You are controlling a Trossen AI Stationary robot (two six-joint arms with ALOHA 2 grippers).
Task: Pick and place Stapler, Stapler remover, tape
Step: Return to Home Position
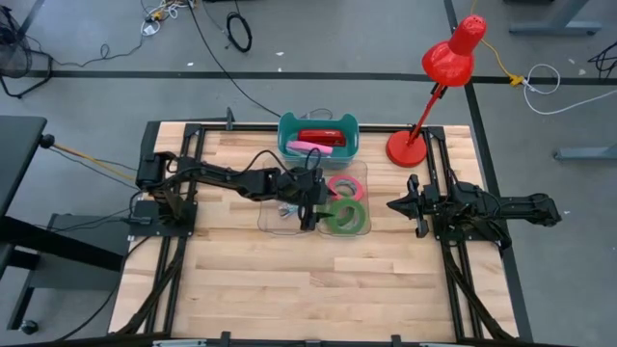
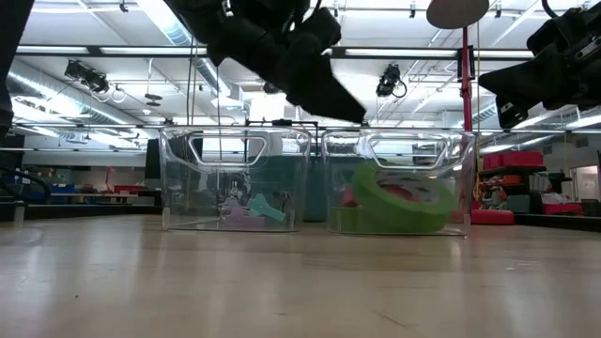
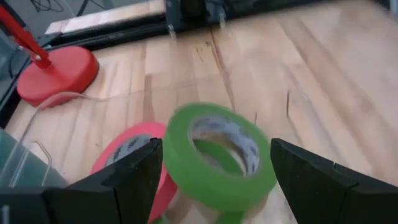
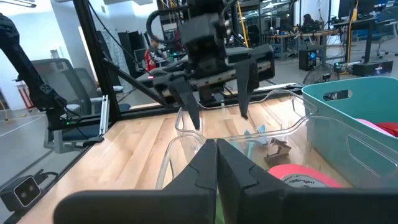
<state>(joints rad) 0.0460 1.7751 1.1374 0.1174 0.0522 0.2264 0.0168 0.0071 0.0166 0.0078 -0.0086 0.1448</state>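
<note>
A green tape roll [image 3: 217, 158] lies tilted in the right-hand clear bin [image 1: 359, 229], next to a red-pink roll [image 3: 127, 146]. My left gripper [image 1: 323, 202] hovers open above this bin, one finger on either side of the green roll and clear of it; in the low view its fingertips [image 2: 352, 115] stand above the bin's rim. The left-hand clear bin [image 2: 230, 183] holds small stapler removers [image 4: 273, 146]. A red stapler [image 1: 316, 135] lies in the teal bin [image 1: 289, 145] behind. My right gripper [image 1: 393, 204] waits shut at the table's right side.
A red desk lamp stands on its round base [image 1: 408, 146] at the table's far right, its head [image 1: 453, 58] leaning past the far edge. Black frame rails [image 1: 183, 251] run along the table's left and right sides. Bare wood spreads toward the near edge.
</note>
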